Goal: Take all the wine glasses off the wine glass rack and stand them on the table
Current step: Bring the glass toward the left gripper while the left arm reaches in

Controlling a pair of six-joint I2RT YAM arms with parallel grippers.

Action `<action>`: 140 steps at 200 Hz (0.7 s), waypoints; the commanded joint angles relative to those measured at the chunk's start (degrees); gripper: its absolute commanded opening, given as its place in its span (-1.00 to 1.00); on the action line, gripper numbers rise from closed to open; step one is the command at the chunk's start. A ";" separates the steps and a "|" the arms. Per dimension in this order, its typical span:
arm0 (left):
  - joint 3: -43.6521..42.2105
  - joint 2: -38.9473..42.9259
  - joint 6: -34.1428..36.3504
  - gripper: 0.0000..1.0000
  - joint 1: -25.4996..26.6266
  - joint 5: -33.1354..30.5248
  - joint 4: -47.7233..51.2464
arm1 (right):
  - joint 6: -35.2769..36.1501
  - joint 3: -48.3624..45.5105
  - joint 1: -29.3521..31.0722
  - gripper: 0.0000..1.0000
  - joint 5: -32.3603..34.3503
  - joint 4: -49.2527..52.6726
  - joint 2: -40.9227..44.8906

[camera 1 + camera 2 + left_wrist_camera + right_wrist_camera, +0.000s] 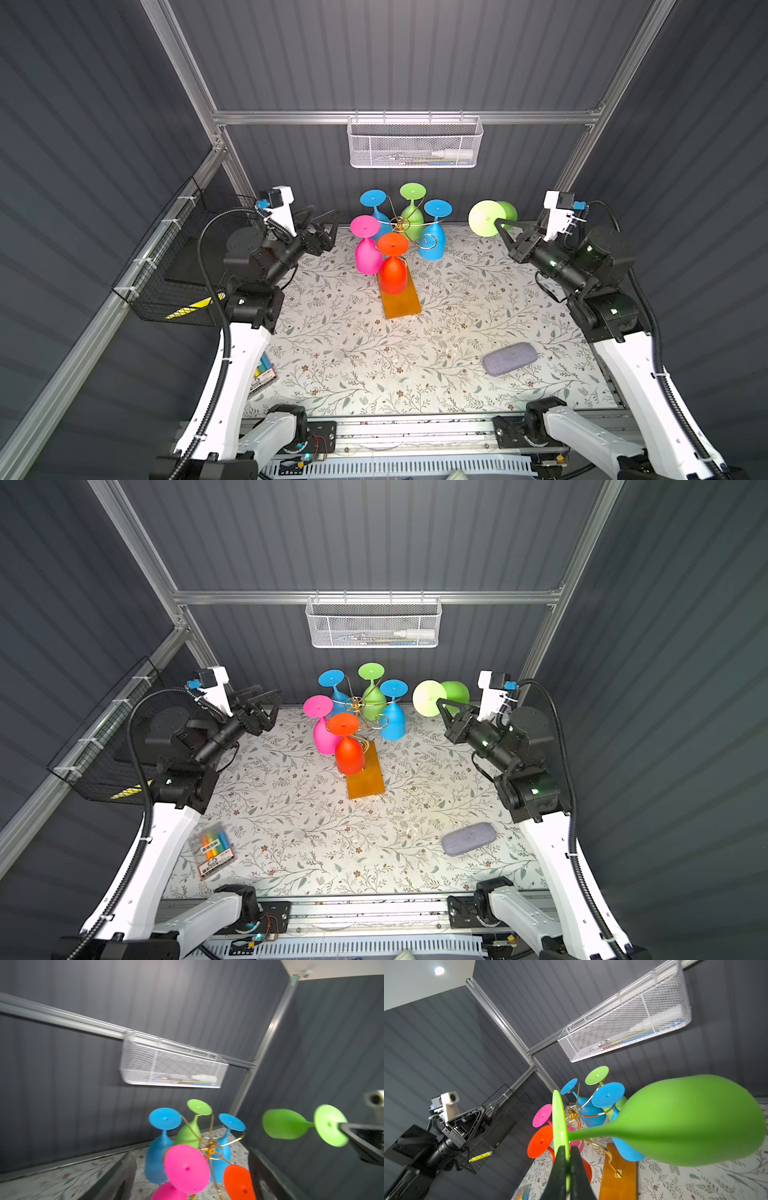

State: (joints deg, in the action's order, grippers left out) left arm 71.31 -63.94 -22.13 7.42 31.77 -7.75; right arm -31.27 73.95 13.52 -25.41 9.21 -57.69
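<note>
Overhead, a floral-print table (332,353) is seen with a robot arm at each side. At 9 o'clock from the rack, the left gripper (323,218) hovers with its jaws spread wide, holding nothing. At the table's 12 o'clock stands the wine glass rack (400,226), gold wire on an amber base. Five glasses hang upside down from it: pink, two blue, green and orange-red. At 3 o'clock from the rack, well apart from it, a lime-green wine glass (482,217) lies sideways in the air, its foot rim pinched by the closed right gripper (500,227). The removal looks done, since this glass is clear of the wire arms. What seems left is carrying it back to the rack, with both grippers at it.
</note>
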 commanded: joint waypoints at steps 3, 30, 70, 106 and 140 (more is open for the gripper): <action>4.42 -4.53 -6.29 0.67 -0.05 19.29 -6.92 | 6.40 3.95 1.78 -1.00 -4.35 1.08 -2.08; 8.51 -9.18 -7.38 0.66 3.27 24.11 -7.81 | 7.69 6.83 4.25 -1.00 -7.45 -0.19 -4.93; 14.20 -15.05 -4.65 0.66 11.59 25.57 -5.61 | 8.54 11.05 8.01 -1.00 -9.34 -0.42 -10.06; 14.34 -18.52 -10.48 0.62 13.24 26.26 -12.94 | 9.18 12.94 11.30 -1.00 -9.82 -0.51 -12.46; 15.57 -21.02 -10.65 0.59 15.63 26.60 -12.82 | 9.33 13.41 13.48 -1.00 -9.48 -1.22 -13.59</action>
State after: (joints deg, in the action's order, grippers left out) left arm 84.29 -83.96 -31.09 21.32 56.29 -18.15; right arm -23.07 85.32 25.71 -33.67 9.91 -71.11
